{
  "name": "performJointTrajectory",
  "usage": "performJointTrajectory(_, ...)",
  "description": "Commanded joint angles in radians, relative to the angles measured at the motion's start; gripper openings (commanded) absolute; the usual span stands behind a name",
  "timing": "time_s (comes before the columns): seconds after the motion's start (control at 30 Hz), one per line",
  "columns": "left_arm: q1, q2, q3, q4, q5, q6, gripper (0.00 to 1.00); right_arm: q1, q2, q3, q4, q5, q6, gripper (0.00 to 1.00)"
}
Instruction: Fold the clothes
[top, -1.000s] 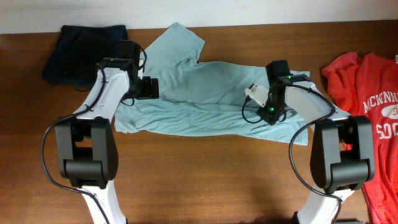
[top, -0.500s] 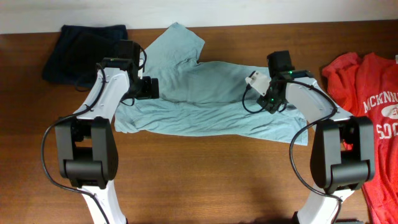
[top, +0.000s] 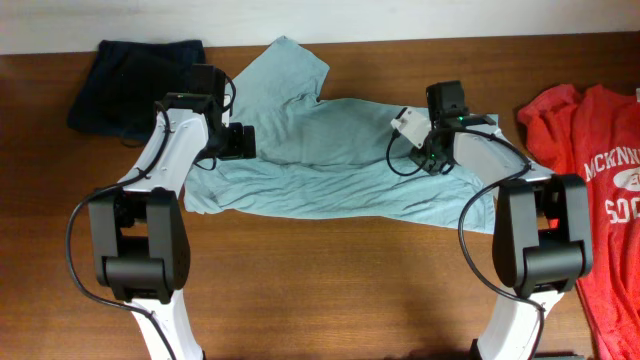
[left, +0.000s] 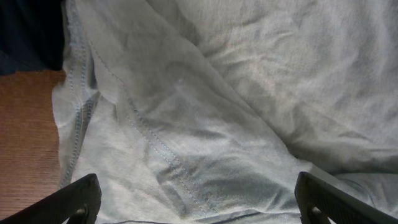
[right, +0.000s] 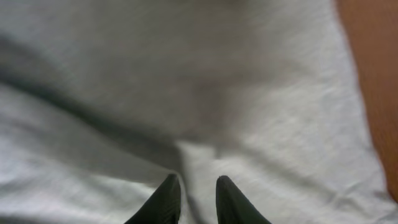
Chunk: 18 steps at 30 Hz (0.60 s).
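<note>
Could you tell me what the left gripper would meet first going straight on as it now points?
The left gripper, jaws wide open, points at the rumpled pale grey-teal cotton T-shirt; it would probably meet that fabric first, though how far off is unclear.

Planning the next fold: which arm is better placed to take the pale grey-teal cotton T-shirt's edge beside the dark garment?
Left arm: jaws wide open directly over the T-shirt's stitched edge; the right arm is far across, jaws nearly closed.
</note>
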Motion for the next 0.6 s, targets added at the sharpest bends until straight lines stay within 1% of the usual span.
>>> performJointTrajectory(0.0,0.007,-0.024,0.014,0.001,0.007,0.006,0.99,-0.017,-0.003,0.031,0.089,0.12,0.153,0.32)
performJointTrajectory(0.07,0.007,-0.024,0.014,0.001,0.007,0.006,0.99,-0.016,-0.021,0.061,0.103,0.185,0.229,0.39)
performJointTrajectory(0.13,0.007,-0.024,0.014,0.001,0.007,0.006,0.99,-0.016,-0.042,0.106,0.081,0.196,0.286,0.47)
performJointTrajectory(0.17,0.007,-0.024,0.014,0.001,0.007,0.006,0.99,-0.016,-0.053,0.132,0.054,0.196,0.311,0.49)
performJointTrajectory(0.23,0.007,-0.024,0.014,0.001,0.007,0.006,0.99,-0.017,-0.069,0.179,-0.021,0.198,0.349,0.5)
performJointTrajectory(0.3,0.007,-0.024,0.014,0.001,0.007,0.006,0.99,-0.017,-0.08,0.225,-0.14,0.209,0.422,0.5)
performJointTrajectory(0.4,0.007,-0.024,0.014,0.001,0.007,0.006,0.99,-0.029,-0.084,0.298,-0.429,0.209,0.603,0.49)
performJointTrajectory(0.43,0.007,-0.024,0.014,0.001,0.007,0.006,0.99,-0.039,-0.084,0.301,-0.521,0.197,0.659,0.4)
performJointTrajectory(0.47,0.007,-0.024,0.014,0.001,0.007,0.006,0.99,-0.049,-0.084,0.3,-0.581,0.174,0.689,0.35)
performJointTrajectory(0.5,0.007,-0.024,0.014,0.001,0.007,0.006,0.99,-0.066,-0.082,0.289,-0.655,0.108,0.732,0.24)
performJointTrajectory(0.57,0.006,-0.024,0.014,0.001,0.007,0.006,0.99,-0.092,-0.082,0.254,-0.71,0.022,0.767,0.1)
